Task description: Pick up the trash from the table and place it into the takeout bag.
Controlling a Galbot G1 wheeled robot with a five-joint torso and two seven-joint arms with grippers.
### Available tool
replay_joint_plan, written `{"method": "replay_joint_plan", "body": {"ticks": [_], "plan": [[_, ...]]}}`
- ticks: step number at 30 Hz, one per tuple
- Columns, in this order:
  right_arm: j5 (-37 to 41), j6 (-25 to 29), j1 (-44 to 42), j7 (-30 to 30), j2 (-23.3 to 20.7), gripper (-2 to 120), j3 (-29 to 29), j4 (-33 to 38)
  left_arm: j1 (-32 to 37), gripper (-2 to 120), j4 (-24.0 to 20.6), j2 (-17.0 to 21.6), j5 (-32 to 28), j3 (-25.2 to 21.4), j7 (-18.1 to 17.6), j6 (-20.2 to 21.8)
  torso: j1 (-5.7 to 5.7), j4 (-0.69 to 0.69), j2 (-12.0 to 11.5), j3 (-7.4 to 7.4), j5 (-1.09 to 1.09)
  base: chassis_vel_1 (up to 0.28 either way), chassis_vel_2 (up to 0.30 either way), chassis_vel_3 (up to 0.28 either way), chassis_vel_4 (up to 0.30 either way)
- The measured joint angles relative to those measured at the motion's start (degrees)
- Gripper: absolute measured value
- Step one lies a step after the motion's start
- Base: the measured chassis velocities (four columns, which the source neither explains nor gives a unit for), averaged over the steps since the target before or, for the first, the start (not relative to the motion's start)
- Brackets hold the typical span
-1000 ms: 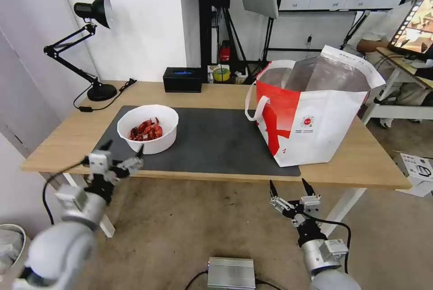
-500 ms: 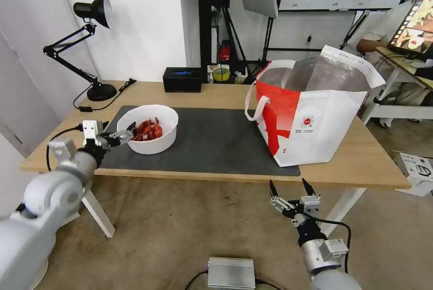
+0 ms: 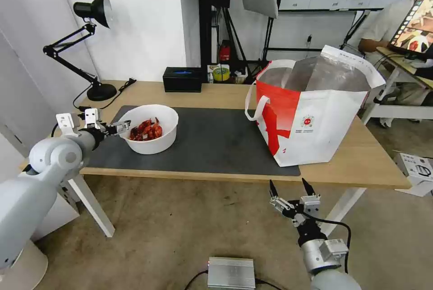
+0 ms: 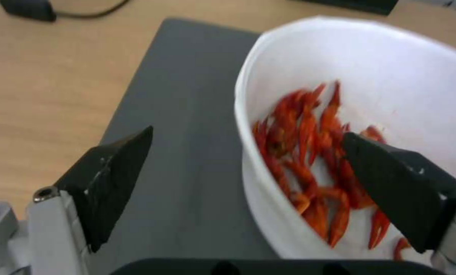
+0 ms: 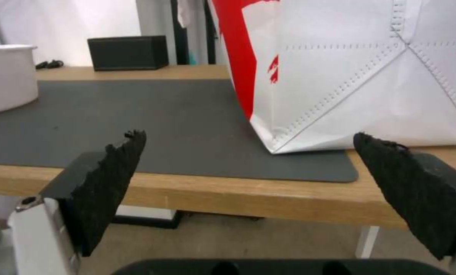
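I am bringing the left end effector [image 3: 118,126] down to the bowl [image 3: 149,128] rim, jaws spread wide astride it, gripping nothing. One bowl is sitting on the mat, one takeout bag [image 3: 311,114] well apart. The right end effector [image 3: 292,187] is idling open in front of the desk.

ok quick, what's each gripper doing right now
Left gripper: open, straddling the bowl rim, one finger inside, one outside.
Right gripper: open, holding nothing, in front of the table edge.
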Motion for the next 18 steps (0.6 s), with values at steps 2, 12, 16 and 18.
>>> {"method": "replay_joint_plan", "body": {"ticks": [2, 12, 16, 18], "plan": [[0.0, 0.0, 0.0, 0.0, 0.0, 100, 0.0, 0.0, -0.3, 100, 0.4, 0.0, -0.5, 0.3, -0.4, 0.5, 0.0, 0.0, 0.0, 0.0, 0.0, 0.0, 0.0, 0.0, 0.0], [0.0, 0.0, 0.0, 0.0, 0.0, 100, 0.0, 0.0, -3.9, 100, 2.6, -0.1, -8.4, 2.5, -2.9, 5.4, 0.0, 0.0, 0.0, 0.0, 0.0, 0.0, 0.0, 0.0, 0.0], [0.0, 0.0, 0.0, 0.0, 0.0, 100, 0.0, 0.0, -7.5, 100, 4.1, -0.4, -14.1, 5.2, -6.9, 7.8, 0.0, -0.01, 0.0, 0.0, 0.0, 0.0, 0.0, 0.0, 0.0], [0.0, 0.0, 0.0, 0.0, 0.0, 100, 0.0, 0.0, -8.4, 100, 4.6, -0.4, -14.8, 5.9, -7.7, 8.0, 0.0, 0.0, 0.0, 0.0, 0.0, 0.0, 0.0, 0.0, 0.0]]}}
